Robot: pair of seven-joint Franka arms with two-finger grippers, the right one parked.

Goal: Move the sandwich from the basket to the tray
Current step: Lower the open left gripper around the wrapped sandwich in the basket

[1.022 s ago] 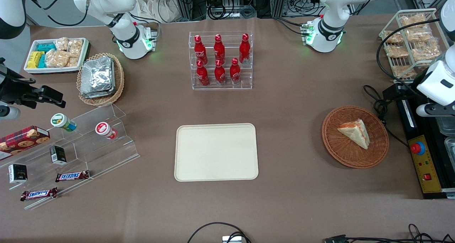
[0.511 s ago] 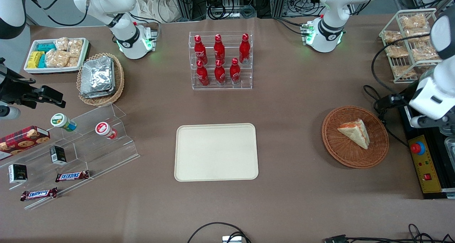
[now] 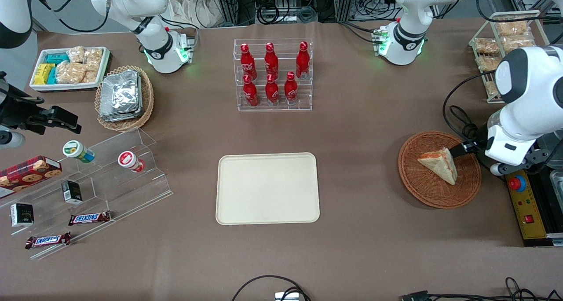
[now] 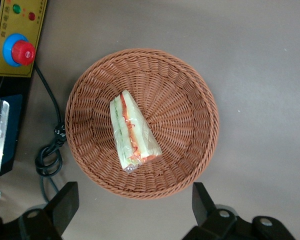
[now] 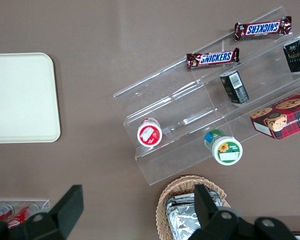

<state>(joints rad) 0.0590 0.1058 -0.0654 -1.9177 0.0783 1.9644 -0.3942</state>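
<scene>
Sandwich (image 4: 133,132) sits in the middle of the round brown basket (image 4: 190,100), toward the working arm's end of the table. The gripper (image 4: 135,212) hangs above the basket, fingers spread wide, holding nothing. Reaching comes first. Next it should go down, pinch the bread gently, then carry it to the tray (image 3: 267,188).

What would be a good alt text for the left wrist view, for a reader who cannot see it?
A triangular white-bread sandwich wedge with red-orange filling lies in a round reddish-brown woven wicker basket on a brown table. The open tool of the left arm hangs above the basket, touching nothing. Beside the basket are a black cable and a yellow control box with a red button.
</scene>
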